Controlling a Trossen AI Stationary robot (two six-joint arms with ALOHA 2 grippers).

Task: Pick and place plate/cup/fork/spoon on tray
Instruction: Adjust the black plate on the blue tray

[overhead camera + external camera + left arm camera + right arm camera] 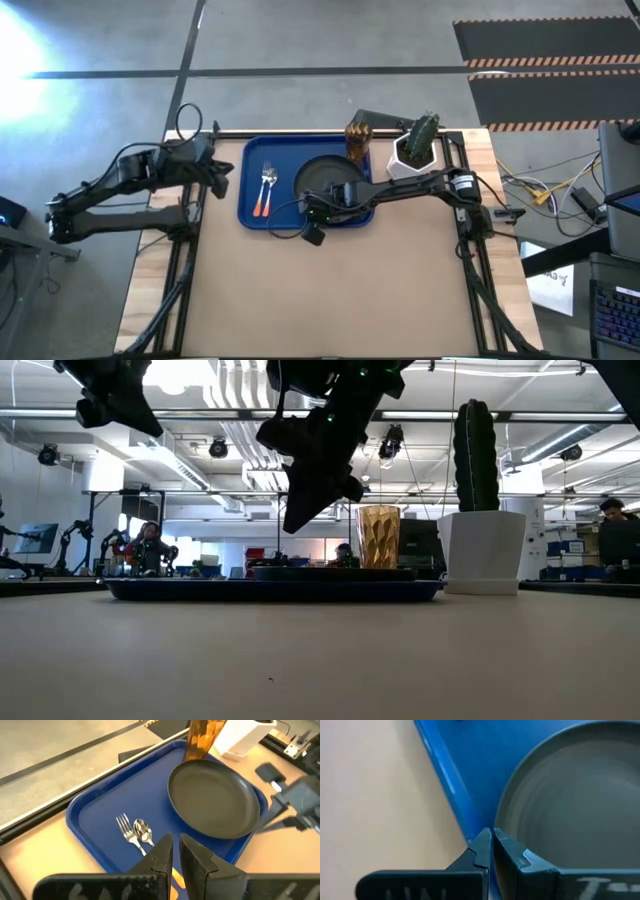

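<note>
**Operator:** Where does everything sit?

**Spotter:** You have the plate (333, 181) on the tray (285, 150), toward its right end. The fork (267, 186) and spoon (271, 184) lie side by side near the tray's left end, handles toward the near edge. The cup (359, 140) stands on the tray, in its far right corner, beside a white pot with a cactus (418, 145).

**Operator:** And my grippers?

**Spotter:** Your right gripper (492, 851) hangs above the tray's near edge by the plate's rim, fingers together and gripping nothing. Your left gripper (176, 854) hovers off the tray's left end, fingers nearly together with a slim gap, also empty.

**Operator:** And the cup? How will it handle?

**Spotter:** I'd judge it light, rigid and top-heavy: a tall tumbler that tips if nudged. Its ribbed wall should give your pads some bite, but it looks glossy and may slip. Open wide, straddle it at mid-height, and mind the cactus pot next to it. Whether it's glass or plastic, I can't tell, so squeeze gently.
</note>
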